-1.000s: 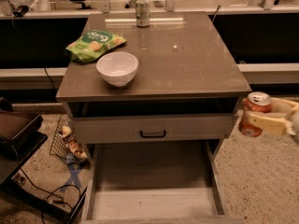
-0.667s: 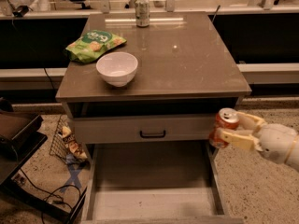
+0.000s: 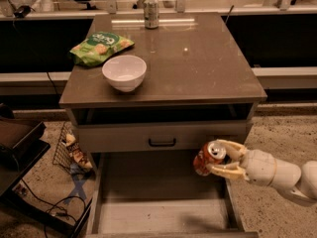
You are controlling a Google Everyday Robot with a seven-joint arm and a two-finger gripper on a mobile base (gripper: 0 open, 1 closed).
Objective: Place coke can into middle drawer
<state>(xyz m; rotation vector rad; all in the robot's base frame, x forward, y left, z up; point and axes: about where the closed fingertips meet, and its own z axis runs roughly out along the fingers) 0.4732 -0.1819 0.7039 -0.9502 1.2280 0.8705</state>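
Arm (image 3: pixel 277 175) reaches sideways; jaws clamp tilted coke can (image 3: pixel 208 158) over middle drawer (image 3: pixel 163 214).

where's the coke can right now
In the camera view the coke can is lower right, tilted, held in the gripper above the right side of the open middle drawer, below and right of the black handle.

One camera, high out front and fairly close, looking steeply down on the table (image 3: pixel 198 68) and open middle drawer (image 3: pixel 158 182); pincer (image 3: pixel 212 156) at lower right, clasping the coke can (image 3: pixel 202 162).
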